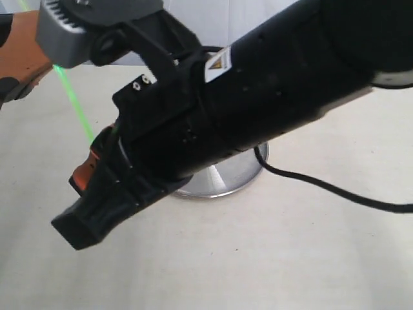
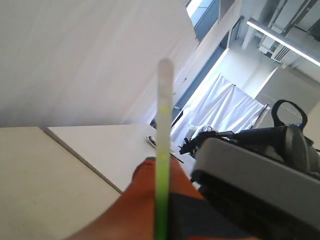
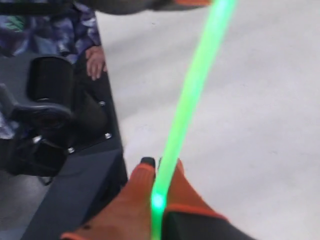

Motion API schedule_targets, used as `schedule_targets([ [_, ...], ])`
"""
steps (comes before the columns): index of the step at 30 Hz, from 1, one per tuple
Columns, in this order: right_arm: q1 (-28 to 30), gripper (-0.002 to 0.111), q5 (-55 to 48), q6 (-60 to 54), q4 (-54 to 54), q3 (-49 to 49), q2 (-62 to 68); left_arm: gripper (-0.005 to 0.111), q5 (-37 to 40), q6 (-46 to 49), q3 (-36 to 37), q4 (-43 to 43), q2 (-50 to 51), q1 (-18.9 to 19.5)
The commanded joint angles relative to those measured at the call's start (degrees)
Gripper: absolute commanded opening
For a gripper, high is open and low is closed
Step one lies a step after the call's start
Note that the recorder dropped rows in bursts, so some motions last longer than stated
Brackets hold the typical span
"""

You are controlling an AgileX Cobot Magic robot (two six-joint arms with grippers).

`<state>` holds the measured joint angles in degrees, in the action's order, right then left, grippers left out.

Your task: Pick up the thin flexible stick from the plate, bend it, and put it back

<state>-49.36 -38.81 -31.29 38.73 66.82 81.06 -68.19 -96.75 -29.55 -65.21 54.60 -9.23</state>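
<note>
1 stick (image 1: 72,97), 1 plate (image 1: 227,178), 2 hands (image 2: 160,172) (image 3: 159,169)

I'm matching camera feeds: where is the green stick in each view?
Exterior view: green stick upper left, slanting down to orange fingers.
Left wrist view: mid-frame, leaving orange fingers, whitish end farthest out.
Right wrist view: mid-frame, glowing streak leaving orange fingers.
Shared landmark: the orange fingers.

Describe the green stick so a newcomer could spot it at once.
In the exterior view, start at the big black arm crossing above the silver plate. Left of it, the thin flexible stick spans the air between the orange left gripper and right gripper. Nothing else is neon green.
</note>
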Motion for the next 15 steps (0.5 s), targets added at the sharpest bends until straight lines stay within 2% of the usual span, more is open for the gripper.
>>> schedule_targets([
  [1, 0.0, -0.001, 5.1, 0.4, -0.8, 0.4, 5.3, 0.0, -1.8, -1.1, 0.4, -0.6, 0.1, -0.1],
  [5, 0.0, -0.001, 4.4, 0.4, -0.8, 0.4, 7.5, 0.0, -1.6, -1.1, 0.4, -2.6, 0.1, -0.1],
  [9, 0.0, -0.001, 2.5, 0.4, -1.4, 0.4, 6.2, 0.002, 4.1, -0.9, 0.4, -6.7, 0.1, -0.1],
  [12, 0.0, -0.001, 2.3, 0.4, -1.4, 0.4, 4.4, 0.016, 5.5, -0.7, 0.4, -9.4, 0.1, -0.1],
  [15, 0.0, -0.001, 3.5, 0.4, -1.4, 0.4, 3.0, 0.039, 5.1, -0.9, 0.4, -9.5, 0.1, -0.1],
])
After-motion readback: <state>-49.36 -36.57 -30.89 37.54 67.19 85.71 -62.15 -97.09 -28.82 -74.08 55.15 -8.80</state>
